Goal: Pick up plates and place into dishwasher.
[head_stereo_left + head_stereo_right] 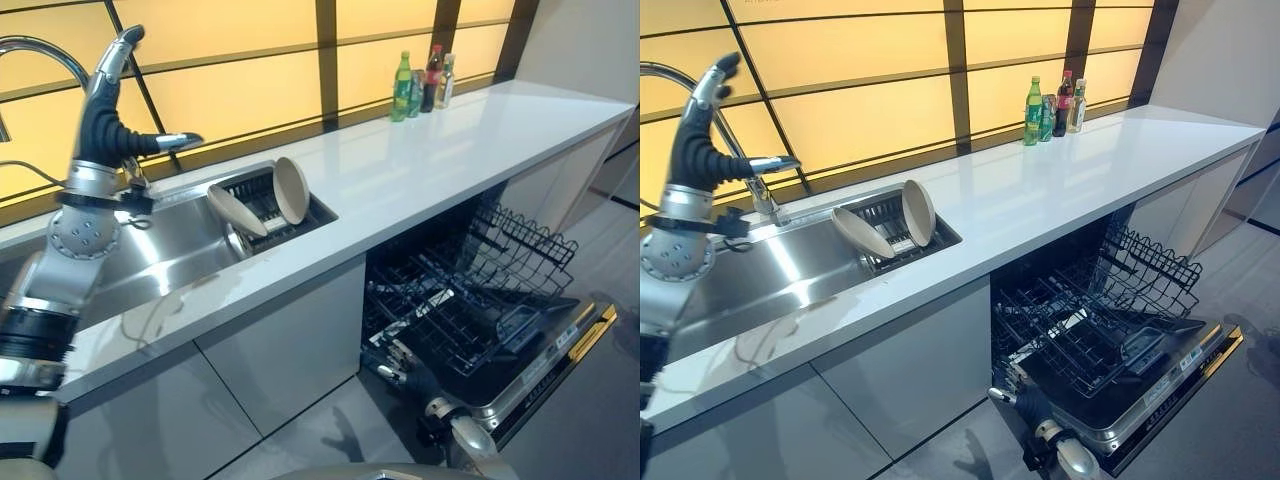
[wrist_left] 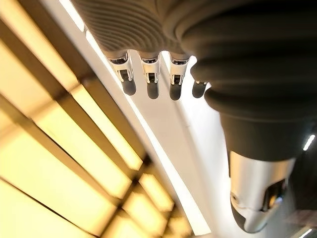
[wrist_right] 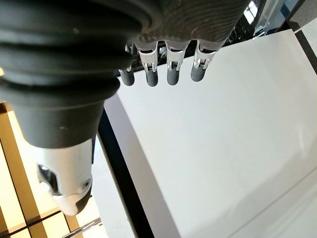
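Two beige plates stand on edge in a dark rack (image 1: pixel 262 196) at the right end of the sink: one (image 1: pixel 237 210) leans left, the other (image 1: pixel 291 189) is nearly upright. My left hand (image 1: pixel 104 124) is raised high over the sink's left part, well left of the plates. Its fingers (image 2: pixel 149 84) are straight, its thumb points toward the plates, and it holds nothing. Low down by the front corner of the dishwasher's open door is my right hand (image 1: pixel 1020 403), open with straight fingers (image 3: pixel 169 73) and nothing in it.
The dishwasher is open under the counter, its door (image 1: pixel 565 345) folded down and a black wire rack (image 1: pixel 470 295) pulled out. A curved tap (image 1: pixel 45 48) rises behind the steel sink (image 1: pixel 170 250). Four drinks (image 1: pixel 420 82) stand at the back of the white counter (image 1: pixel 450 150).
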Tool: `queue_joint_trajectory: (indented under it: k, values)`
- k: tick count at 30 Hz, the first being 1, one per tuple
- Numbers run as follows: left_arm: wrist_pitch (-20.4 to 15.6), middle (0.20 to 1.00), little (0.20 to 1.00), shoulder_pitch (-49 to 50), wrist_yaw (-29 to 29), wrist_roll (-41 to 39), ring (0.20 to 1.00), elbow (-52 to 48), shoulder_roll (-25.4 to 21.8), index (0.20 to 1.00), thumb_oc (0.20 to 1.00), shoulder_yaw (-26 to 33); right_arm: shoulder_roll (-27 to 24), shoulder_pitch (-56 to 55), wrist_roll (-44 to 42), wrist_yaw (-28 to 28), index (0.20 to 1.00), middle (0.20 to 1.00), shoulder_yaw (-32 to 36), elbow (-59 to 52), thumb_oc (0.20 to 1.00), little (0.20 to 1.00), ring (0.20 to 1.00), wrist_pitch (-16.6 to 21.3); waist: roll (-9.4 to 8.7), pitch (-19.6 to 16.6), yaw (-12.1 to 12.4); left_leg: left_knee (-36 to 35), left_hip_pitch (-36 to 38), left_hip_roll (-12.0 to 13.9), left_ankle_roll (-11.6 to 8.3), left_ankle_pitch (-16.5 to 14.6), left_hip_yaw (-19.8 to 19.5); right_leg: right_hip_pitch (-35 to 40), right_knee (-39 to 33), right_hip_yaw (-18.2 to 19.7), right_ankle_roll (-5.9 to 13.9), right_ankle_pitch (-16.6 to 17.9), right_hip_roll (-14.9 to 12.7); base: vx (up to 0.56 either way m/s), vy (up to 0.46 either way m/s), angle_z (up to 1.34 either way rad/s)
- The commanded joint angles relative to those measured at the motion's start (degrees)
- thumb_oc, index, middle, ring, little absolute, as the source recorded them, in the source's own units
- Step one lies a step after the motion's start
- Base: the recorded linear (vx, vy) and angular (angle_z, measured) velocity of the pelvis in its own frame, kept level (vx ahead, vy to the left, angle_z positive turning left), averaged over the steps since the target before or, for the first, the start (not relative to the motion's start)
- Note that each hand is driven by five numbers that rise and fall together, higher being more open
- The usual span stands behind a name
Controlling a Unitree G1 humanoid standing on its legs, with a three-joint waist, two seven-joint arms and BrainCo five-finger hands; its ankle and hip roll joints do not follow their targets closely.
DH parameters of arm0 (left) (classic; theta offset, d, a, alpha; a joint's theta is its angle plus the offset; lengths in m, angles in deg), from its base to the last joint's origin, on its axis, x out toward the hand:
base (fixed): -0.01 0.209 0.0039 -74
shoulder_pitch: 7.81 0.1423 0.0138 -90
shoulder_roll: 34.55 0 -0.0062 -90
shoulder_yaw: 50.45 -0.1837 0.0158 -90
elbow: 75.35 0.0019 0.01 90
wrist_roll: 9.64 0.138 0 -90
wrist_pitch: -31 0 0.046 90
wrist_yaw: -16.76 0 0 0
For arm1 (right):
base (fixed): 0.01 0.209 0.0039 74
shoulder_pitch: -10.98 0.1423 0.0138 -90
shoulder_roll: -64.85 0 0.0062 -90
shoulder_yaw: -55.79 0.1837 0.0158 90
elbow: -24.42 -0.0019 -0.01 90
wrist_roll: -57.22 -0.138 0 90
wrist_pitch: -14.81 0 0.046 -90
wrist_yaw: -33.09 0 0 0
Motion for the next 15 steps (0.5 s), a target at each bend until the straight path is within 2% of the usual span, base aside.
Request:
queue_joint_trajectory:
  k: [1, 3, 7, 10, 15]
  values:
    - [4.2, 1.0, 1.0, -9.0, 2.8, 10.1, 1.0, 1.7, -5.9, 1.0, 1.0, -4.2, -0.6, 2.7, -2.2, 1.0, 1.0, 1.0, -1.1, -6.2, 1.0, 1.0, 1.0, 2.7, -0.17, 4.9, -2.2, 0.7, 0.1, -2.3, 1.17, -7.2, 2.8, 1.6, 0.6, 0.7, 4.66, -6.3, -3.9, 0.03, 0.048, 0.0]
    - [7.2, 1.0, 1.0, -9.5, 1.8, 16.0, 1.0, 2.1, -7.5, 1.0, 1.0, -7.8, -1.7, 2.5, -2.5, 1.5, 1.0, 1.0, -1.1, -6.0, 1.0, 1.0, 1.0, 2.9, -0.17, 5.4, -2.6, 0.7, 0.0, -2.4, 1.2, -7.2, 3.0, 1.3, 0.6, 1.1, 4.73, -6.3, -3.9, 0.03, 0.055, -0.03]
    - [10.1, 1.0, 1.0, -11.9, -3.0, 24.5, 1.0, 4.1, -9.8, 1.0, 1.0, -15.3, -3.3, 2.7, -2.9, 2.1, 1.0, 1.0, -1.0, -5.6, 1.0, 1.0, 1.0, 2.9, -0.1, 6.3, -3.4, 0.7, -0.3, -2.3, 1.18, -7.1, 3.4, 0.7, 0.7, 1.6, 4.86, -6.0, -3.8, 0.03, 0.059, -0.05]
    - [11.1, 1.0, 1.0, -13.9, -6.2, 28.7, 1.0, 6.8, -10.4, 1.0, 1.0, -19.9, -4.4, 3.0, -2.9, 2.3, 1.0, 1.0, -0.9, -5.5, 1.0, 1.0, 1.0, 2.7, 0.12, 6.8, -4.0, 0.7, -0.4, -2.3, 1.13, -6.9, 3.6, 0.3, 0.7, 1.9, 5.01, -5.8, -3.8, 0.02, 0.067, -0.04]
    - [12.5, 1.0, 1.0, -16.8, -7.1, 32.7, 1.0, 11.5, -9.5, 1.0, 1.0, -24.6, -5.8, 4.1, -2.7, 1.9, 1.0, 1.0, -1.1, -5.4, 1.0, 1.0, 1.0, 2.7, 0.5, 7.8, -4.7, 0.7, -0.9, -2.5, 1.07, -6.6, 4.0, -0.5, 0.9, 2.4, 5.15, -5.4, -3.9, 0.0, 0.069, -0.12]
